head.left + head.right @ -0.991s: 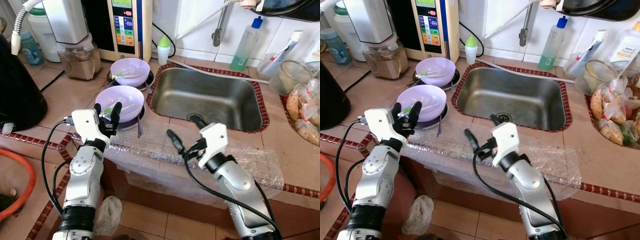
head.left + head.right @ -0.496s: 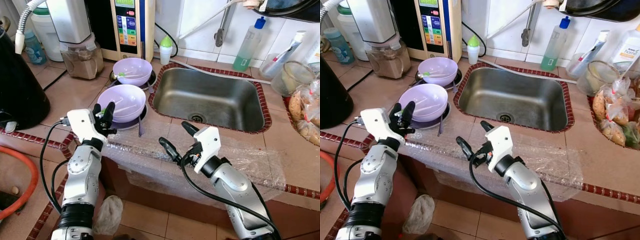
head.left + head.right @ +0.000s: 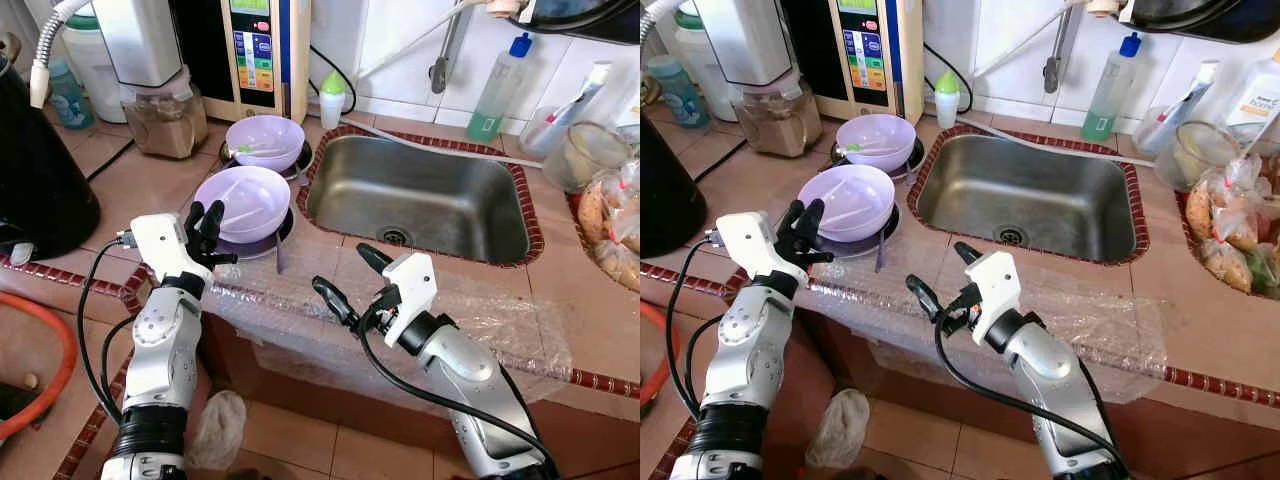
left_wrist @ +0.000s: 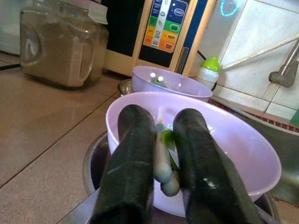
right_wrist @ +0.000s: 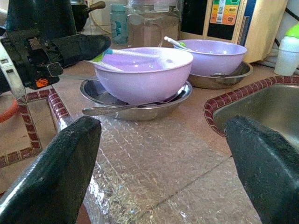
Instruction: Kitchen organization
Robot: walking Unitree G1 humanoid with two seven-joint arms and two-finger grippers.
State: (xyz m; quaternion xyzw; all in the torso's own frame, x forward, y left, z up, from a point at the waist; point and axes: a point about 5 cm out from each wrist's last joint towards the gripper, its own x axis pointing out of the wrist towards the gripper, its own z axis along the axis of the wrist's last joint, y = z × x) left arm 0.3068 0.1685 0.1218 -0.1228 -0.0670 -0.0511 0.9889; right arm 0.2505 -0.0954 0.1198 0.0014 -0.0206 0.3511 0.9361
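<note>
My left gripper (image 3: 206,222) sits at the near bowl's (image 3: 245,198) rim, fingers narrow around a utensil handle (image 4: 162,158); whether they truly pinch it I can't tell. My right gripper (image 3: 345,278) hovers spread wide above the bubble wrap (image 3: 470,310).

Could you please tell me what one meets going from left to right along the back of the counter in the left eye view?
Blue bottle → jar of brown powder → microwave oven → small green-capped bottle → green soap bottle → glass jar.
</note>
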